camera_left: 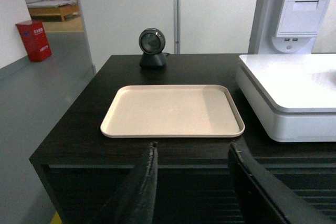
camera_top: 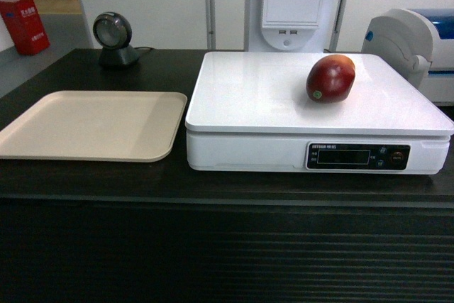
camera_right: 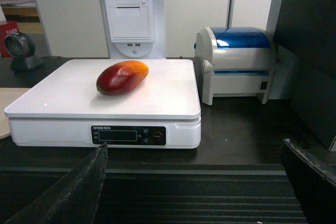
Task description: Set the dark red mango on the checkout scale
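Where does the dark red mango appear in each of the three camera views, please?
Head: the dark red mango lies right of centre on the scale.
Left wrist: not in it; only the scale's left part shows.
Right wrist: the mango lies left of centre on the scale.
Shared landmark: the scale's white platform.

Your left gripper [camera_left: 191, 182] has its jaws spread, nothing between them — only the two dark fingers [camera_left: 144, 187] show. Your right gripper [camera_right: 194, 182] is spread even wider and holds nothing — neither arm appears in the head view.
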Available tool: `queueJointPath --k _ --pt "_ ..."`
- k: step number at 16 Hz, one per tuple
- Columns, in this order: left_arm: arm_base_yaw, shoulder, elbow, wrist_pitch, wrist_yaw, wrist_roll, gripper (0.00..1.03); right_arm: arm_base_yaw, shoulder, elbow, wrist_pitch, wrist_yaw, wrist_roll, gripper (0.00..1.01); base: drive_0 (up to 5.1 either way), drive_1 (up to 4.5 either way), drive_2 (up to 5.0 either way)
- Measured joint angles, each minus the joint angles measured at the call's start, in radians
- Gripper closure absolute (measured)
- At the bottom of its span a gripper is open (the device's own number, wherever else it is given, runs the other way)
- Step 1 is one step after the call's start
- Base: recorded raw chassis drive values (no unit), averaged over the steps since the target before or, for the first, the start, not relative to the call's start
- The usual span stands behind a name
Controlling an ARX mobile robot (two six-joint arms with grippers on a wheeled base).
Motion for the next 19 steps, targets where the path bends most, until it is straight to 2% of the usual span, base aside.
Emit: queueJointPath --k 5,19 --pt "0.000 0.000 0.000 0.000 0.000 0.000 0.04 0.000 0.000 0.000 0.000 0.000 0.000 0.03 0.0 0.00 0.0" --pt "0.000 0.000 0.000 0.000 0.000 0.000 0.05 0.000 0.000 0.000 0.000 0.000 0.000 0.03 0.0 0.00 0.0"
